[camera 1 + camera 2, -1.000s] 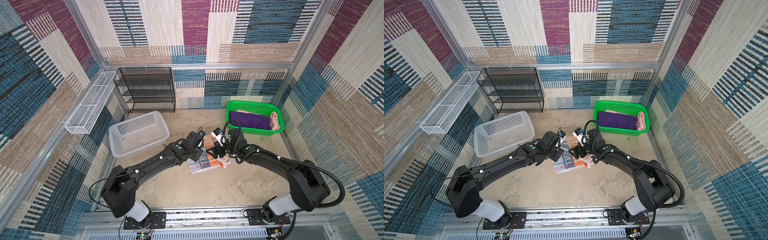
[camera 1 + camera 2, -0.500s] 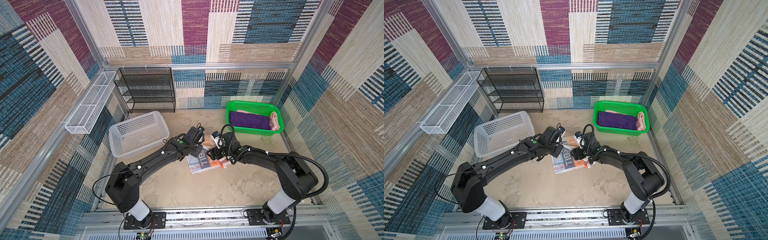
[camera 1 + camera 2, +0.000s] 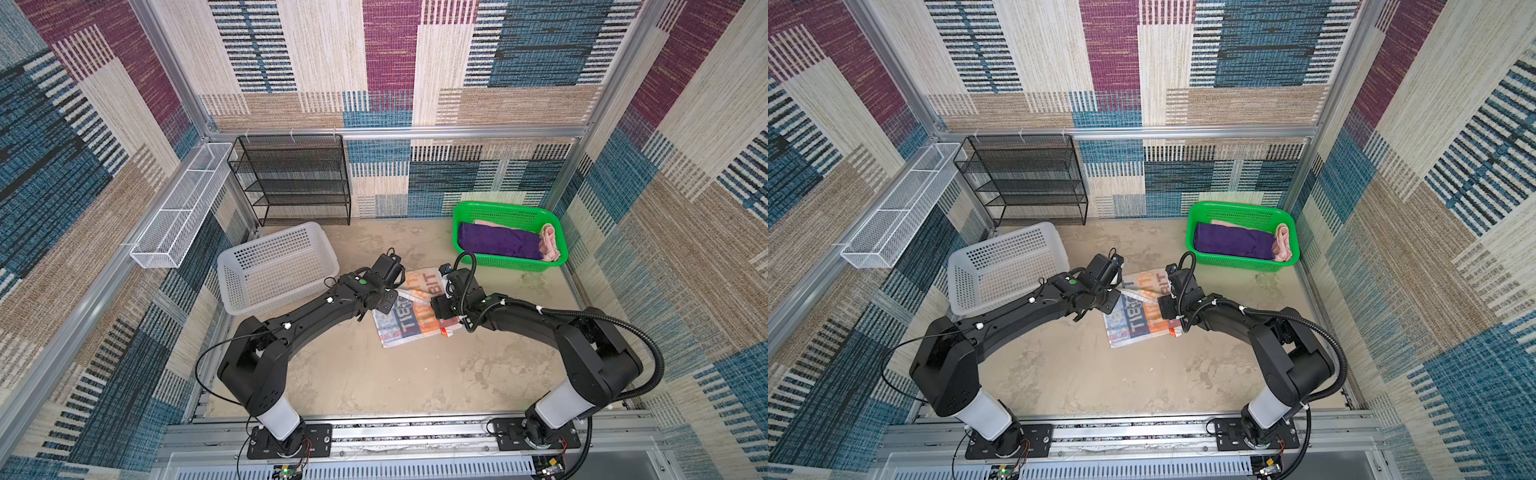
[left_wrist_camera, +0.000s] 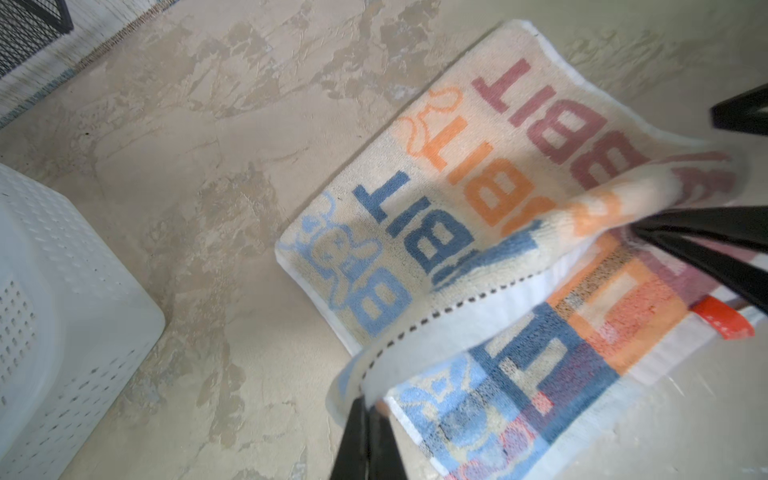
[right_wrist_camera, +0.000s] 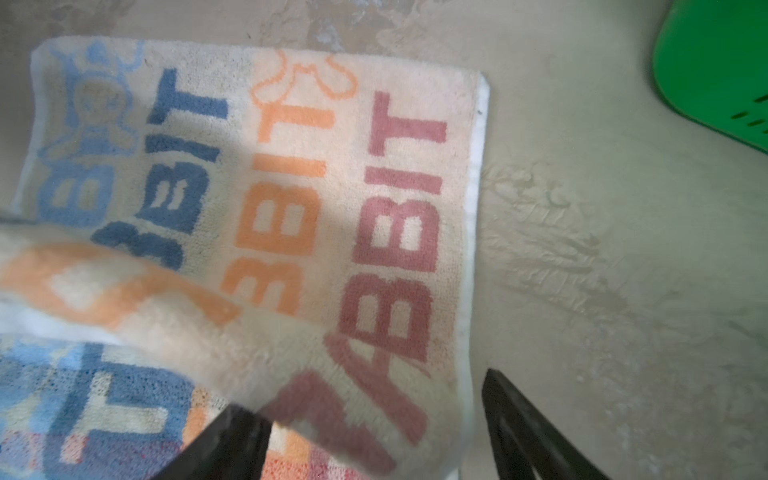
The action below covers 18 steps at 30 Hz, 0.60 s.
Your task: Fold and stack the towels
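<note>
Observe the whitish terry towel point(image 3: 411, 316) with blue and orange "RABBIT" letters, lying half-folded on the beige tabletop point(image 3: 374, 382). The left gripper point(image 4: 368, 409) pinches its white hem; the right gripper point(image 5: 365, 390) stands wide about one corner. The deep purple towel point(image 3: 498, 243) and pink towel point(image 3: 548, 243) lie in the green perforated plastic basket point(image 3: 507, 208); treat stacking as outstanding

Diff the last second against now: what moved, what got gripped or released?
The left end effector edged toward the back wall, staying shut on the lifted edge of the RABBIT towel; more lettering shows between the arms. The right elbow pulled toward the middle; the right end effector stands open, towel draped over one finger. No grab or release visible. Unchanged: purple towel, pink towel, green basket, white basket.
</note>
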Available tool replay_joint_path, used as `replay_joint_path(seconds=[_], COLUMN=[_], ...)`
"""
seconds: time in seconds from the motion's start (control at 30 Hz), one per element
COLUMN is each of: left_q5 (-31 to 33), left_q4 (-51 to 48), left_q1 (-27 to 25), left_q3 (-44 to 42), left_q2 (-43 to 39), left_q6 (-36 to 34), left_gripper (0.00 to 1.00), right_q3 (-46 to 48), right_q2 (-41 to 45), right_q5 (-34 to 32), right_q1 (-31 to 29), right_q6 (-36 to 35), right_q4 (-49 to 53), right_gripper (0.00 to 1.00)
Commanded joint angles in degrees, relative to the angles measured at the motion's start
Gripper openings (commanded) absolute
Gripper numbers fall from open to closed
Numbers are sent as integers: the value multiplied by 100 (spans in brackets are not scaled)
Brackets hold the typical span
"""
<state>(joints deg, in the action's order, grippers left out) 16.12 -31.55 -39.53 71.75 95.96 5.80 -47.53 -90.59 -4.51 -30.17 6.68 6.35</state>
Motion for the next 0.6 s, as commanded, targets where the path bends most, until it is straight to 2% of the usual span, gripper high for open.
replay_joint_path(seconds=[0.0, 0.2, 0.43, 0.5, 0.57], left_q5=[-110, -702, -990, -1085, -1141], left_q4=[44, -257, -606, -598, -536], left_q1=[160, 683, 916, 929, 929], left_q3=[200, 843, 1378, 1396, 1354], left_q2=[316, 1049, 1889, 1994, 2040], left_q6=[226, 567, 589, 573, 541], left_gripper=[0, 0, 0, 0, 0], right_q3=[17, -240, -639, -750, -920], right_q2=[224, 202, -592, -787, -959], right_q5=[57, 791, 1514, 1476, 1058], right_q1=[-15, -16, -19, -17, -6], right_q6=[-258, -796, -1032, -1009, -906], right_q4=[-239, -121, 88, 92, 99], right_gripper=[79, 62, 43, 43, 43])
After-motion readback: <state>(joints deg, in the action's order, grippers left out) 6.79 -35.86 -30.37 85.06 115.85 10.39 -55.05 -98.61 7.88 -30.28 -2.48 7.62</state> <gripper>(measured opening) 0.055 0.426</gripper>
